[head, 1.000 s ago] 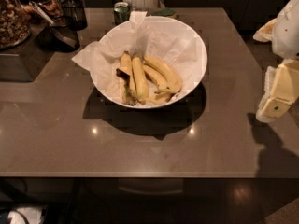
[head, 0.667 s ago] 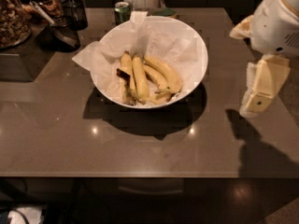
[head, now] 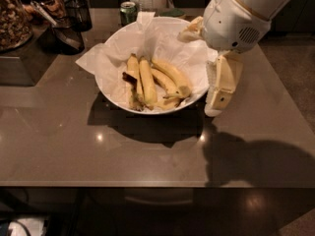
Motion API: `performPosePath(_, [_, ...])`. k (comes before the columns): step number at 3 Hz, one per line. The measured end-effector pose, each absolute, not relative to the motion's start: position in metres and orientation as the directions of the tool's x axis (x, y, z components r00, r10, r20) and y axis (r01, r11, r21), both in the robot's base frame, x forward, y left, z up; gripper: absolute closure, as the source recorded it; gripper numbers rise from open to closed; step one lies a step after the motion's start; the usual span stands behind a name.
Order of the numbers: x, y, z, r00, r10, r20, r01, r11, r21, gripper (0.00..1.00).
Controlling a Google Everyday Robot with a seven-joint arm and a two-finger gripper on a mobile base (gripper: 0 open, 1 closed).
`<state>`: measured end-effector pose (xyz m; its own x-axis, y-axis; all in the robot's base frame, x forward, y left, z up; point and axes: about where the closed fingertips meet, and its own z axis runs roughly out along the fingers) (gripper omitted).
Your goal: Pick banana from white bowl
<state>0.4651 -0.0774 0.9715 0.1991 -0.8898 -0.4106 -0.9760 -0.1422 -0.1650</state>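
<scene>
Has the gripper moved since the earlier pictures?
Yes. The gripper has swung left from the table's right side and now hangs beside the white bowl's right rim.

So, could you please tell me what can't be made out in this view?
Camera view:
Bowl: its right rim is hidden behind the gripper, which hangs beside it.
Arm: cut off by the top edge.
Banana: the near ends overlap and blur together.
Can: its label is too small to read.
</scene>
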Motion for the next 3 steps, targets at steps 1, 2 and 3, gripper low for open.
performPosePath(1, [0.471, -0.052, 0.985, 0.287, -0.815, -0.503, -0.957, -0.217, -0.193, 0.0])
performPosePath(2, [0.472, -0.048, 0.988, 0.293, -0.808, -0.51, -0.954, -0.217, -0.205, 0.0])
performPosePath(3, [0.47, -0.034, 0.983, 0.329, -0.742, -0.584, -0.942, -0.219, -0.253, 0.0])
